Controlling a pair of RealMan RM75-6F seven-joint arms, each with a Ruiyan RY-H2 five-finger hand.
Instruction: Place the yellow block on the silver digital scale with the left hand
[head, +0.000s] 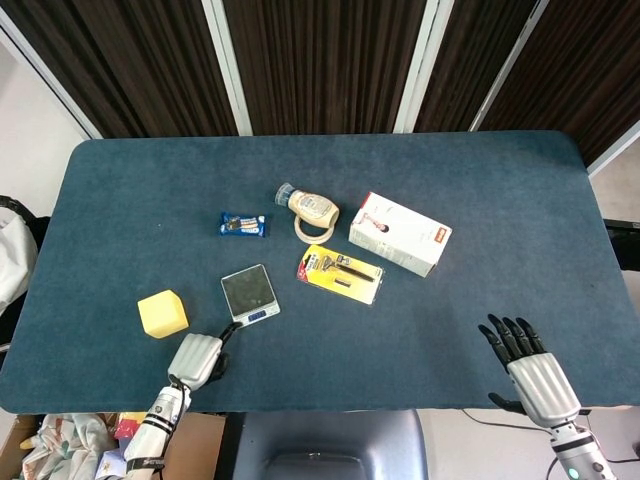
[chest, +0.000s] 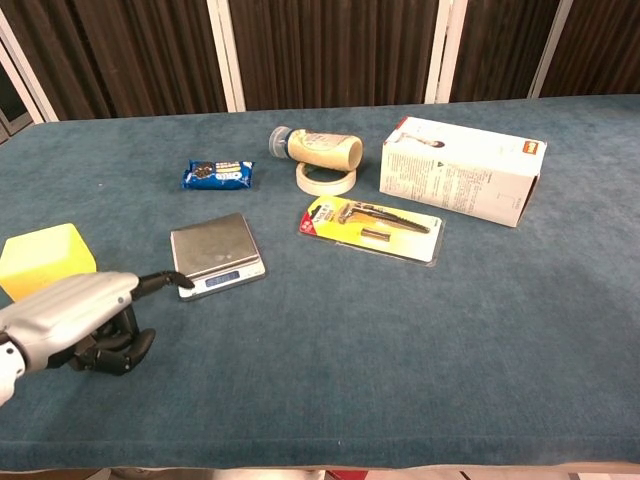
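The yellow block (head: 162, 313) sits on the table (head: 480, 200), just left of the silver digital scale (head: 249, 294). The left hand (chest: 75, 320) rests near the table's front edge, fingers curled under, one finger reaching the scale's corner. The right hand (head: 525, 365) hovers spread, holding nothing.

yellow block (chest: 45, 258): in the chest view its near lower part sits behind the left hand (chest: 75, 320); its left corner nears the picture edge.
left hand: wrist cut by the left edge in the chest view; curled fingers partly hidden under the palm.
right hand (head: 528, 367): only in the head view; forearm cut by the bottom edge.
silver digital scale (chest: 215, 253): display digits too small to read.
white box (chest: 460, 183): print illegible.
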